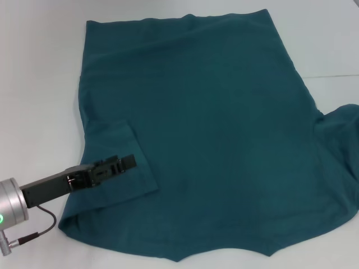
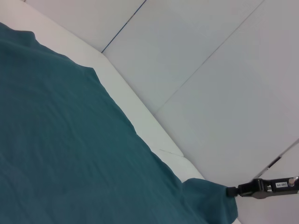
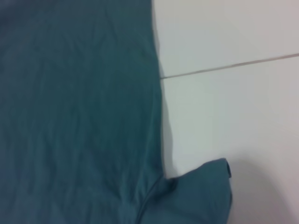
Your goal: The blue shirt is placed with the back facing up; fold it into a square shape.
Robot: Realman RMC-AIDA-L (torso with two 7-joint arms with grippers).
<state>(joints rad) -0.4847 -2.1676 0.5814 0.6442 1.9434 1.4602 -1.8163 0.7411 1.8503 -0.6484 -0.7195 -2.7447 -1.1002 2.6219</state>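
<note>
A white table (image 1: 39, 73) fills the scene, with a thin seam line running across it beyond the shirt's right edge. In the left wrist view, pale floor panels with dark joints lie past the table's edge.

The blue shirt (image 1: 213, 140) is spread flat on the table and covers most of it. Its plain side faces up. The straight hem lies at the far side and the curved neckline at the near edge. The shirt's left sleeve is folded inward and lies on top of the body of the shirt. The right sleeve (image 3: 205, 191) sticks out sideways onto the bare table.

The left gripper (image 1: 126, 162) reaches in from the shirt's near left corner and sits over the folded left sleeve. Its dark fingers are open.

The right gripper (image 2: 230, 191) shows only in the left wrist view, at the tip of the right sleeve. It touches the cloth there. Whether it has closed on the sleeve cannot be told.
</note>
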